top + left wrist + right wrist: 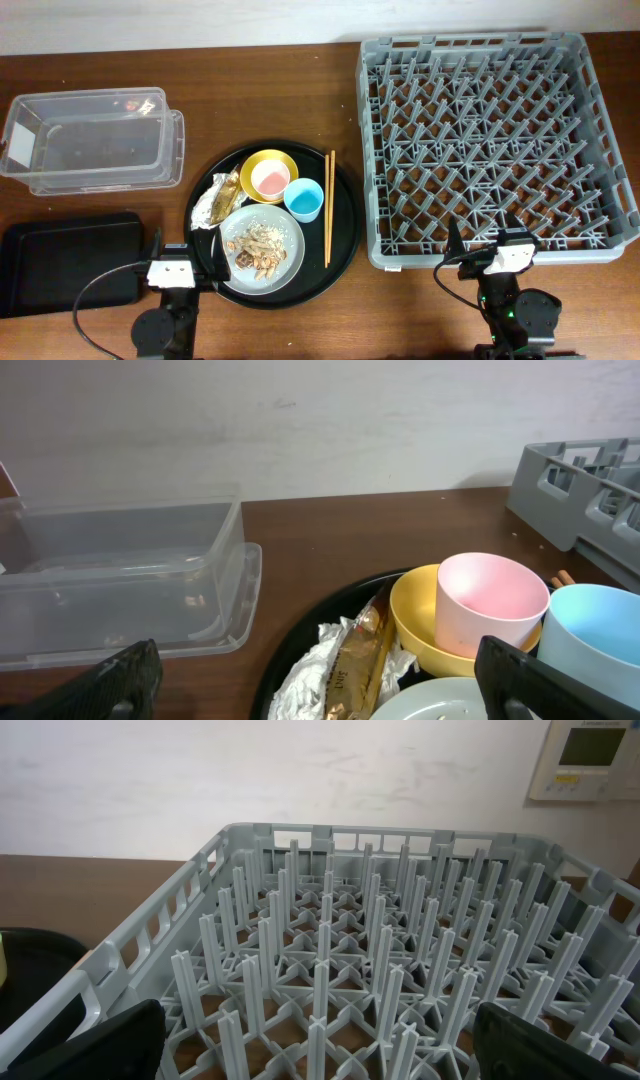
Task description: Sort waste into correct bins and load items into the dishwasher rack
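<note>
The round black tray (345,235) holds a foil wrapper (220,198), a yellow bowl (284,161) with a pink cup (268,179) in it, a blue cup (303,199), chopsticks (328,208) and a grey plate (287,233) with food scraps (256,250). My left gripper (186,256) is open and empty at the tray's near left rim. Its wrist view shows the wrapper (340,660), bowl (412,615) and pink cup (490,600). My right gripper (487,245) is open and empty at the near edge of the dishwasher rack (490,140), whose pegs (350,960) lie ahead.
A clear plastic box (90,140) stands at the far left and also shows in the left wrist view (120,580). A shallow black rectangular tray (60,262) lies at the near left, beside my left arm. A wall runs along the table's far edge.
</note>
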You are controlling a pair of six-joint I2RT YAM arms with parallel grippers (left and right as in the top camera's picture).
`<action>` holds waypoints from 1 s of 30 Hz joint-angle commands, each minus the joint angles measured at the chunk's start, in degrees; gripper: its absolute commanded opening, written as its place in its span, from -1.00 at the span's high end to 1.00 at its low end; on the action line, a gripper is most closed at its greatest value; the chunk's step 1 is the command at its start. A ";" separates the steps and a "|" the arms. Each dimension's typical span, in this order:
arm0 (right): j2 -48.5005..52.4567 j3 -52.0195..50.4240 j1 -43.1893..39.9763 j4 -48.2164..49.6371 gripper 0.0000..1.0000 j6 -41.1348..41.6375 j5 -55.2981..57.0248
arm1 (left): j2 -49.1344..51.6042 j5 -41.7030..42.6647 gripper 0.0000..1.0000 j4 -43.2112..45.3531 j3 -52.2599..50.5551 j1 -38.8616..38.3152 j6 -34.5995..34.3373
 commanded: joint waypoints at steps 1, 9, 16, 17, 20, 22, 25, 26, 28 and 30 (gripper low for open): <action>-0.42 -0.46 -0.33 -0.04 -0.97 0.22 -0.09 | -0.44 -0.61 -0.99 0.11 -0.50 -0.22 0.92; -0.42 -0.46 -0.33 -0.04 -0.97 0.22 -0.09 | -0.44 -0.61 -1.00 0.11 -0.50 -0.22 0.92; -0.42 -0.46 -0.33 -0.04 -0.97 0.22 -0.09 | -0.44 -0.61 -0.99 0.11 -0.50 -0.22 0.92; -0.42 -0.46 -0.33 -0.04 -0.97 0.22 -0.09 | -0.44 -0.61 -0.99 0.35 -0.50 -0.22 0.94; -0.42 -0.46 -0.33 -0.04 -0.97 0.22 -0.09 | -0.44 1.18 -0.99 0.57 -0.50 -0.22 0.92; -0.42 -0.46 -0.33 -0.07 -0.97 0.22 -0.09 | -0.44 7.67 -0.99 2.75 -0.50 -0.22 0.52; -0.42 -0.46 -0.33 -0.04 -0.97 0.22 -0.09 | -0.44 26.75 -0.99 11.23 -0.50 -0.22 0.48; -0.42 -0.46 -0.33 -0.04 -0.97 0.22 -0.09 | -0.44 29.53 -0.99 12.04 -0.50 -0.22 0.46; -0.42 -0.46 -0.33 -0.04 -0.97 0.22 -0.09 | -0.44 34.34 -0.99 17.59 -0.50 -0.22 -0.24; -0.42 -0.46 -0.33 -0.04 -0.97 0.22 -0.09 | -0.44 36.28 -0.99 21.73 1.55 -0.22 -7.78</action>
